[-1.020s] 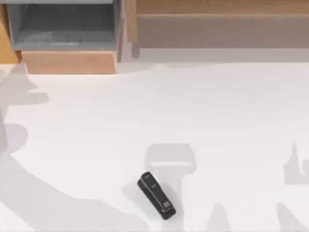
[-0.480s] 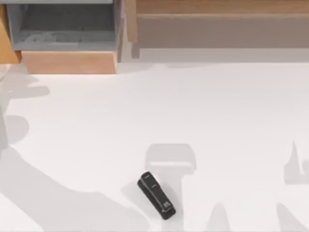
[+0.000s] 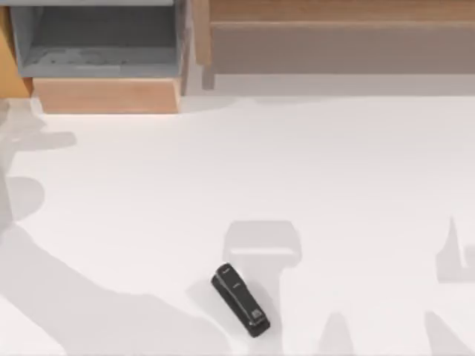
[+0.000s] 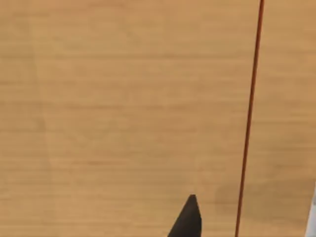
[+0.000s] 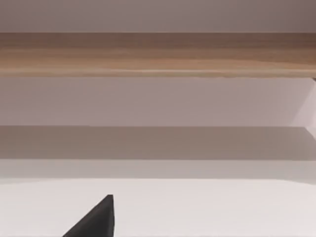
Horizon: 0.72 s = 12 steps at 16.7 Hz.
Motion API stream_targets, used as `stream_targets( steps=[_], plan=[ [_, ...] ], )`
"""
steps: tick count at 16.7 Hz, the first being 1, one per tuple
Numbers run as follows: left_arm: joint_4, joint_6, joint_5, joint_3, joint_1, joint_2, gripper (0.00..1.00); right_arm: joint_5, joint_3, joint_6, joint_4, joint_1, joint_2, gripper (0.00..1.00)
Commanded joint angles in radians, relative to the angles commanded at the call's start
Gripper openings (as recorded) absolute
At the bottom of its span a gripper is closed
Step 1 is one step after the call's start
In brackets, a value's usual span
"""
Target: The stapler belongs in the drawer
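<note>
- Two grippers are fitted, and each wrist view shows one dark fingertip: the left gripper's fingertip at the lower edge of the left wrist view, the right gripper's fingertip at the lower edge of the right wrist view. Whether either pair is spread or pressed together cannot be told.
- Left fingertip: set against a tan wooden surface with a thin dark red line running down it.
- Right fingertip: above the white table, facing the brown shelf unit.
- Stapler: lies flat on the white table, lower centre of the top view, angled with its grey-marked end toward the lower right.
- Drawer: upper left of the top view, pulled open, grey interior exposed, tan front panel toward the table; well apart from the stapler.
- Shelf unit: upper right of the top view, just beside the drawer.
</note>
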Motion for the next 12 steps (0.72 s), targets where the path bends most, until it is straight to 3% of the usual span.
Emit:
stream_targets(
  steps=[4,12],
  plan=[
    [0.0,0.0,0.0,0.0,0.0,0.0,0.02,0.0,0.0,0.0,0.0,0.0,0.0,1.0],
    [0.0,0.0,0.0,0.0,0.0,0.0,0.0,0.0,0.0,0.0,0.0,0.0,0.0,1.0]
  ],
)
